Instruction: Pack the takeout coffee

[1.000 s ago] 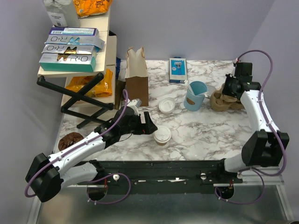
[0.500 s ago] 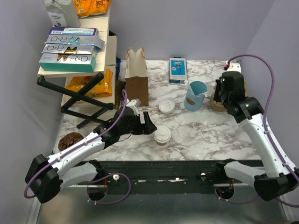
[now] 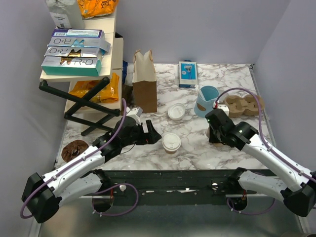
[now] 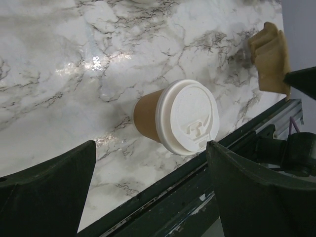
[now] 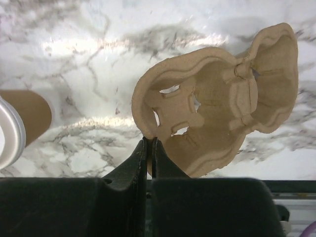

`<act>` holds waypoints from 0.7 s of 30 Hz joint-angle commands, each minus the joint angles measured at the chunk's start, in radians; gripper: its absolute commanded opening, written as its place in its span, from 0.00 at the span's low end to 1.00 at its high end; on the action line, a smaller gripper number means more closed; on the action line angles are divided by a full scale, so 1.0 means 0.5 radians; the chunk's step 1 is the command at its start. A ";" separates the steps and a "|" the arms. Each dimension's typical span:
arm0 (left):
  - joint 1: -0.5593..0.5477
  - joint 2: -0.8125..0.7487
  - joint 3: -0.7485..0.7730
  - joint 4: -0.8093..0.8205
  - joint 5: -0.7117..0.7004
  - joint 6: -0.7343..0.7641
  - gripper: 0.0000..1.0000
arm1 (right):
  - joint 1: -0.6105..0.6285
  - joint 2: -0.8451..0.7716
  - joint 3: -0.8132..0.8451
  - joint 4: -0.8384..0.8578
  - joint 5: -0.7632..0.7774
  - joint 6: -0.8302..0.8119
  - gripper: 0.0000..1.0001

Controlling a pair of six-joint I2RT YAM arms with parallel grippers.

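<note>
**Item:** small cream-tan paper cup (image 4: 147, 116) with a round white plastic lid (image 4: 190, 116).

**Position:** standing on the white, grey-veined marble tabletop (image 4: 74, 49). It is directly ahead of the left claw (image 4: 150, 145) and in line with the gap between its fingers. It sits about level with the fingertips and touches neither.

**Axis and facing:** the cup is upright, its long axis vertical and the lid on top. The body is round, so no side favours a grip. The fingers would cross the axis at right angles on the paper wall below the lid.

**Left claw:** spread fully wide and holding nothing. This is the nearer arm.

**Right claw** (image 5: 150, 140)**:** pressed together, pinching the thin rim of the brown moulded-pulp cup carrier (image 5: 222, 103). The carrier stretches ahead and to the right of that claw with its wells open upward. Whether it rests on the tabletop or hangs just above it cannot be told.

**Cup from the right claw:** off to its left, and well apart from the carrier.

**Assessment:** the lid appears seated, and the cup is not yet in a well. The coming move likely turns on the right claw bringing the carrier over beside the cup. The left claw would then close without tipping the cup.
</note>
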 commanded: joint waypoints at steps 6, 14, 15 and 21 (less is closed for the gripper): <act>0.008 -0.056 -0.025 -0.142 -0.128 -0.052 0.99 | 0.270 0.235 -0.136 0.388 -0.351 0.348 0.01; 0.005 -0.099 -0.031 -0.198 -0.131 -0.067 0.99 | 0.396 0.426 -0.123 0.514 -0.407 0.352 0.15; 0.008 -0.111 -0.037 -0.201 -0.176 -0.067 0.99 | 0.406 0.432 -0.114 0.517 -0.385 0.321 0.26; 0.008 -0.145 -0.019 -0.231 -0.189 -0.061 0.99 | 0.418 0.340 -0.053 0.600 -0.312 0.018 0.61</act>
